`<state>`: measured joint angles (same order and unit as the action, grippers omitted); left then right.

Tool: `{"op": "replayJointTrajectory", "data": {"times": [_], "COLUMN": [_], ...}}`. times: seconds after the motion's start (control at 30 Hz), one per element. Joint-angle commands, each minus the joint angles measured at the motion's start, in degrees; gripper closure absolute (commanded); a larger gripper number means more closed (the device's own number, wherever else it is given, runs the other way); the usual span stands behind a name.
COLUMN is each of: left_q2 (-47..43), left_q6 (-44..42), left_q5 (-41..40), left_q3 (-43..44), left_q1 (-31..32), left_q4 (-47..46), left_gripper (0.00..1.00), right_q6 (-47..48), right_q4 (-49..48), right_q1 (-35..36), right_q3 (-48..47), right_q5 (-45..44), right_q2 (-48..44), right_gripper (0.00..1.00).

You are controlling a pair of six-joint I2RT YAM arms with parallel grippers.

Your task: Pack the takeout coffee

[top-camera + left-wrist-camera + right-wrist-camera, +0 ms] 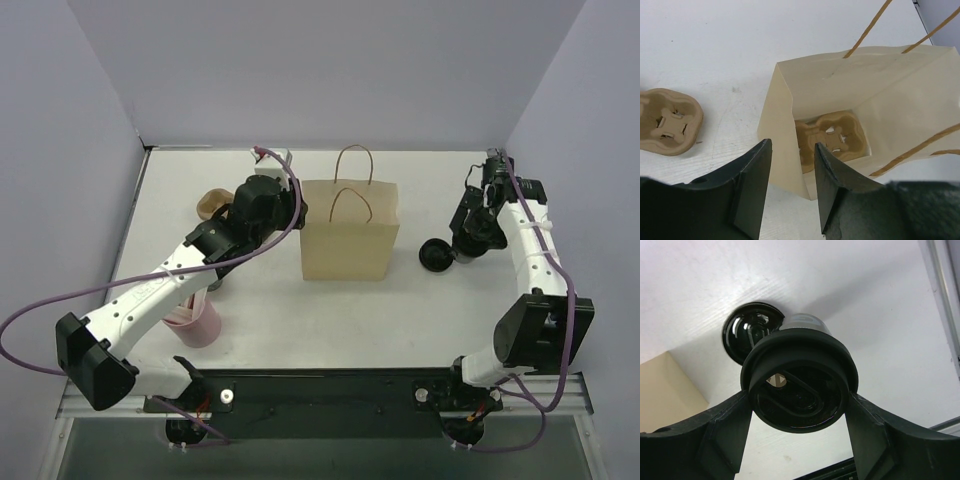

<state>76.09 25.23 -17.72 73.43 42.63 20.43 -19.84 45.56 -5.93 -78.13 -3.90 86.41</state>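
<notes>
At the right wrist, our right tool (pixel 797 401) pinches the coffee cup (pixel 796 347) by its lid rim, with the white table (pixel 875 295) behind it. At the left wrist, our left tool (pixel 792 180) stands spread over the near edge of the open paper bag (pixel 900 90). One pulp tray (pixel 832 137) lies inside, another tray (pixel 667 120) at nine o'clock. From above, we see the cup at three o'clock of the bag, outside it.

White table (pixel 440 310) between plain pale lilac walls (pixel 330 70) under soft, even light
</notes>
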Motion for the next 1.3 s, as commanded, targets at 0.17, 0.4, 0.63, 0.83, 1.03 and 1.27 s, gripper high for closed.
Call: {"op": "replayJointTrajectory", "data": {"times": [0.17, 0.4, 0.63, 0.83, 1.03, 1.27], "left_q2": [2.7, 4.7, 4.2, 1.8, -2.0, -7.4], "left_q6": [-1.9, -2.6, -6.7, -10.3, -12.6, -14.3], "left_q5": [-2.1, -2.6, -0.2, 6.4, 12.6, 15.7], "left_q3": [4.0, 5.6, 5.6, 3.1, -3.1, -12.2], "left_q1": [-0.3, -0.3, -0.3, -0.3, -0.2, -0.3], "left_q4": [-2.7, -3.2, -4.4, -9.4, -19.4, -30.6], "left_gripper": [0.51, 0.57, 0.87, 1.00, 1.00, 1.00], "right_q6": [0.3, 1.3, 3.9, 7.6, 12.2, 14.0], "right_q4": [7.7, 9.6, 8.4, 3.4, 0.3, 0.2], "right_q1": [3.0, 8.4, 14.7, 23.4, 34.4, 42.9], "right_q3": [-6.0, -12.4, -24.4, -30.7, -28.5, -20.5], "right_q5": [-4.1, -3.3, 3.4, 7.2, 11.0, 7.3], "right_q2": [-8.7, -13.9, -15.7, -17.7, -19.1, -20.1], "right_gripper": [0.46, 0.46, 0.47, 0.49, 0.49, 0.49]}}
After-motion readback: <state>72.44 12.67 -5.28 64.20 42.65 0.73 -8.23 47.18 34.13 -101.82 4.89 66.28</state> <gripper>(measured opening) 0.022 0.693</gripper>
